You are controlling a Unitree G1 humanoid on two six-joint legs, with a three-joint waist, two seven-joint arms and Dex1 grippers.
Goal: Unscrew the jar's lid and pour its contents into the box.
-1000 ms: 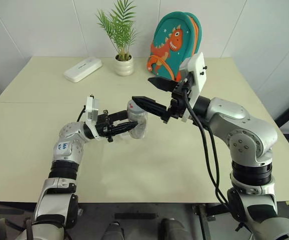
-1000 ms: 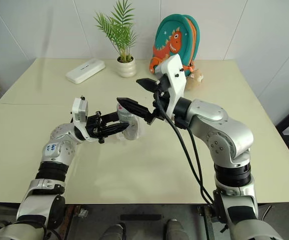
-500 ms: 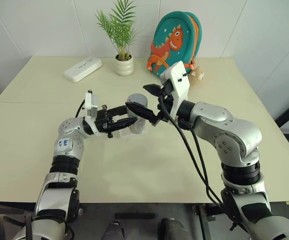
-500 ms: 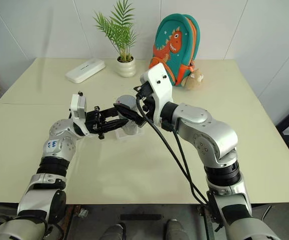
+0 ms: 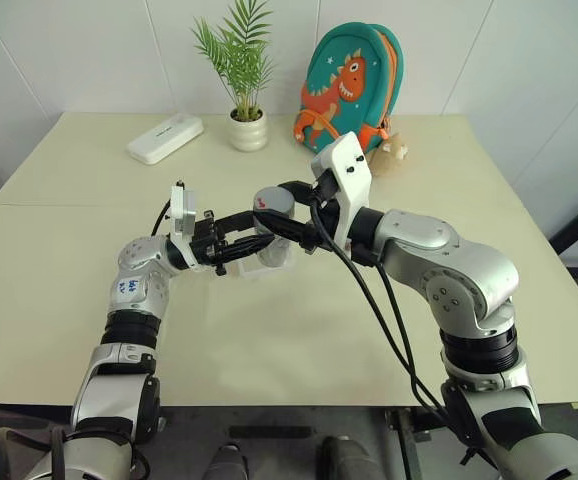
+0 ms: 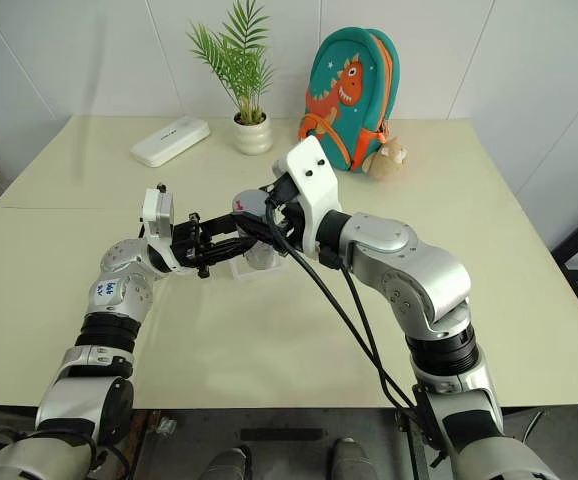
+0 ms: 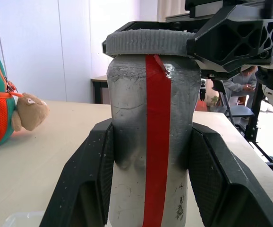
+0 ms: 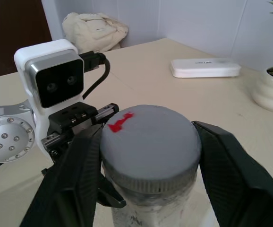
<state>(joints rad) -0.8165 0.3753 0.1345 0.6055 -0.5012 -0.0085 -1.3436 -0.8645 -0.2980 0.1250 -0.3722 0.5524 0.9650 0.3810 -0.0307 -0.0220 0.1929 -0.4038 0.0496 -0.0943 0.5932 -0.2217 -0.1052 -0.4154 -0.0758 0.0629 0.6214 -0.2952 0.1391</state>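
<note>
The jar (image 7: 148, 142) is clamped by the left gripper (image 7: 148, 189), the lid (image 8: 150, 142) by the right gripper (image 8: 150, 161); unscrewing and pouring remain.

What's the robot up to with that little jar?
It is about to unscrew it. The left end effector holds the jar upright above the table, gripping its body. The right end effector has closed on the lid, which is still on. The clear box sits on the table beneath the jar.
</note>
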